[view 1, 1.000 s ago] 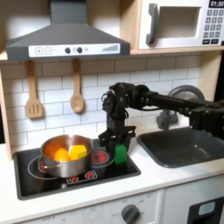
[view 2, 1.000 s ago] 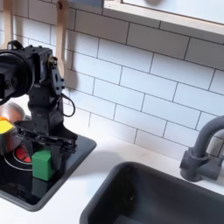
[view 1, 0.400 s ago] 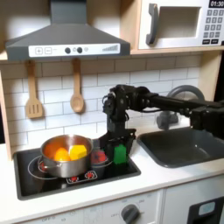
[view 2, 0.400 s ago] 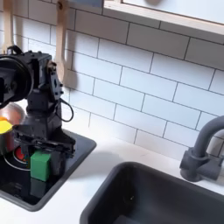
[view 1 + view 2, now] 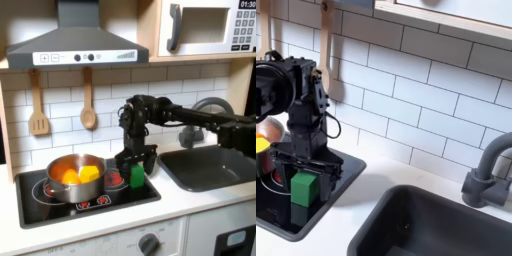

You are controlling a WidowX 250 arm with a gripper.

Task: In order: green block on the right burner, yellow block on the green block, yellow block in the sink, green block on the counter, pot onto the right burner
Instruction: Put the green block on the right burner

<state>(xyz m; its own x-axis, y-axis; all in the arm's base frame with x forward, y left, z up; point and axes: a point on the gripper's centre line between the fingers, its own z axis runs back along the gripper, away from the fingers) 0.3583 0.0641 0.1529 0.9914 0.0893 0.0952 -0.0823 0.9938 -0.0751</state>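
Now, in the first exterior view, the black arm is reaching in from the first exterior view's right and bending down over the black cooktop [image 5: 60, 205]. Its pincer [image 5: 135, 166] is hanging just above the green block [image 5: 137, 176], and the dark fingers are sitting close on either side of the block's top. Whether they are gripping it or standing slightly apart from it, I cannot tell. The green block is resting just right of the right-hand burner, near the cooktop's right edge. To its left the pot [image 5: 76, 177] is standing on the left burner, and the yellow block [image 5: 89, 174] is lying inside it beside a rounder orange piece [image 5: 68, 176]. The sink [image 5: 210, 168] is lying to the right, set into the off-white surface [image 5: 180, 203]. Two wooden utensils [image 5: 39, 104] are hanging on the tiled wall behind.

Next, in the second exterior view, the pincer [image 5: 301, 163] is pointing down at the second exterior view's left, with the green block [image 5: 303, 187] directly under it on the cooktop [image 5: 274, 208]. The block's upper edge is meeting the pincer's lower parts; contact is unclear. A sliver of the pot [image 5: 268, 139] is showing at the far left edge, with a bit of yellow [image 5: 261, 146] at its rim. The sink [image 5: 446, 225] is spreading across the near right, its arched faucet [image 5: 489, 171] rising at the right, and the surface [image 5: 368, 178] is running between cooktop and sink.
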